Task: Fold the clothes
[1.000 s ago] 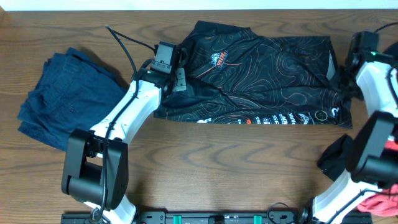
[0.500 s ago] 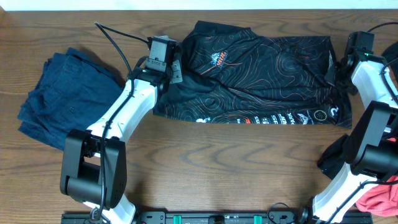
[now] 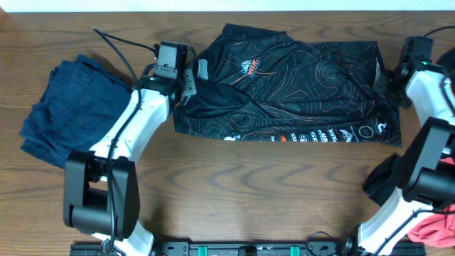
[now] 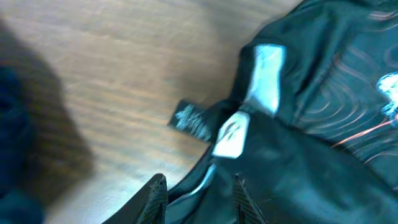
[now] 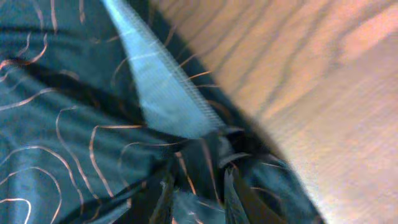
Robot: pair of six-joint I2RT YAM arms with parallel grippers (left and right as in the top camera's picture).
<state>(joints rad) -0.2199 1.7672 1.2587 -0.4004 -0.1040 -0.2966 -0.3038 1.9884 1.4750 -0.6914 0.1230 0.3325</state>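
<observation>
The clothes are chiefly a black jersey with orange contour lines, lying folded across the far middle of the table. My left gripper is at its left edge by the collar. In the left wrist view its jaws stand apart, with a loose fold of jersey between them. My right gripper is at the jersey's right edge. In the right wrist view its fingers are slightly parted, with dark cloth lying between them. A white neck label shows.
A navy garment lies crumpled at the left of the wooden table. At the front right, a dark garment and a coral-red one lie beside the right arm's base. A cable loops near the left wrist.
The left arm has slid left and away, drawing the jersey's left edge outward. The right wrist shifted slightly. Both grippers' jaws have parted from shut.
</observation>
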